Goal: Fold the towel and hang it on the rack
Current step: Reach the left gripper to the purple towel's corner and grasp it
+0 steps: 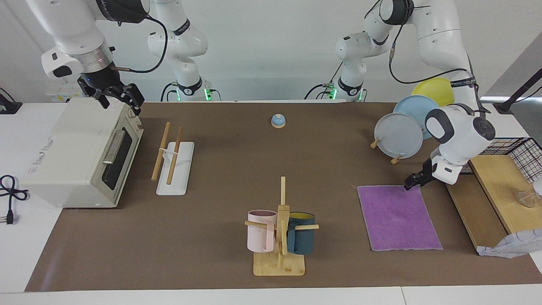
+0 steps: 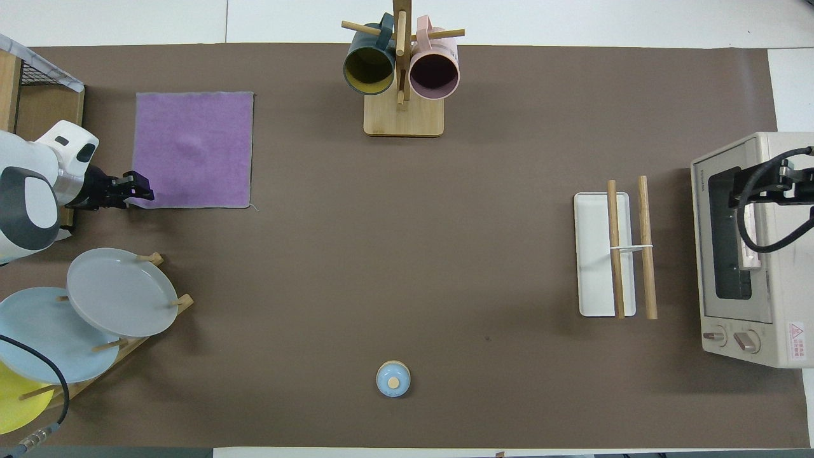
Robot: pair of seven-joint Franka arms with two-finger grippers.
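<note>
On a brown table [image 1: 220, 140], we watch the left pincer [image 1: 410, 183] at the flat purple towel's [image 1: 396, 218] corner; grip unclear. The rack [image 1: 173, 163] waits at nine o'clock; right pincer [image 1: 120, 99], apart, idles over the oven [image 1: 76, 156].

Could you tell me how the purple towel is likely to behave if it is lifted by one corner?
The towel lies thin and flat, so it will probably droop rather than hold its shape. It looks light. With the left claw at only one corner, the rest would likely drag across the table.
</note>
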